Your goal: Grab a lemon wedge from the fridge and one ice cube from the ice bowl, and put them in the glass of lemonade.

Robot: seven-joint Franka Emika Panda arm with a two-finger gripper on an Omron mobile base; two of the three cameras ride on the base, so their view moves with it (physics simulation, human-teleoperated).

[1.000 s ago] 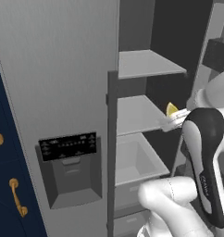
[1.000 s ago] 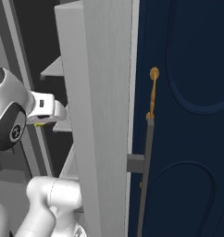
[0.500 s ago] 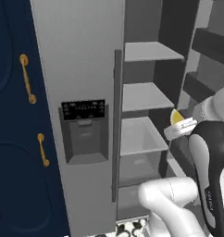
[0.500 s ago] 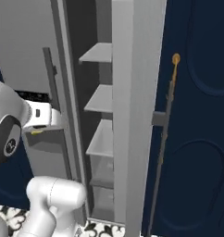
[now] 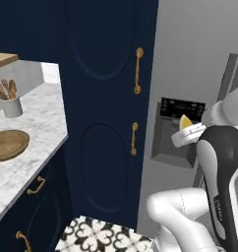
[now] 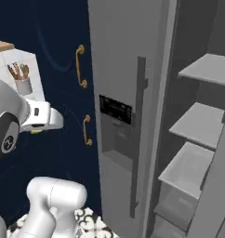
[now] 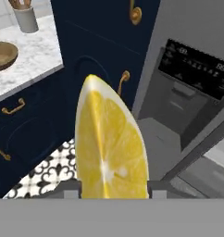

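Left base view, left to right. Grey utensil cup (image 5: 13, 106) with wooden tools, upper left, standing on the marble counter (image 5: 37, 133). Ice bowl (image 5: 8, 144), brown, wide and shallow, at the left edge on the same counter, below the cup. Navy cabinet (image 5: 104, 98) with gold handles, centre of the frame. Patterned floor tile (image 5: 99, 236), bottom centre. Fridge (image 5: 199, 64), grey, right half of the frame; its black dispenser panel (image 5: 182, 109) sits at mid height. Lemon wedge (image 5: 185, 122), bright yellow, centre right, seen in front of the dispenser recess, poking up from the gripper (image 5: 189, 132). White arm with dark link, lower right.

Right base view, left to right. Utensil cup (image 6: 22, 83), upper left. Gripper (image 6: 42, 122), left of centre at mid height, a trace of yellow under its tip. Navy cabinet (image 6: 58, 56) behind it. Fridge door (image 6: 128, 69) with dark vertical handle (image 6: 137, 135), centre; open compartment with grey shelves (image 6: 202, 125), right.

Hand view. Ice bowl (image 7: 3, 54), upper left on the counter. Lemon wedge (image 7: 110, 148), centre, upright, clamped between the two finger tips at the bottom edge; jaws narrow, closed on the wedge. Dispenser panel (image 7: 197, 67), upper right.
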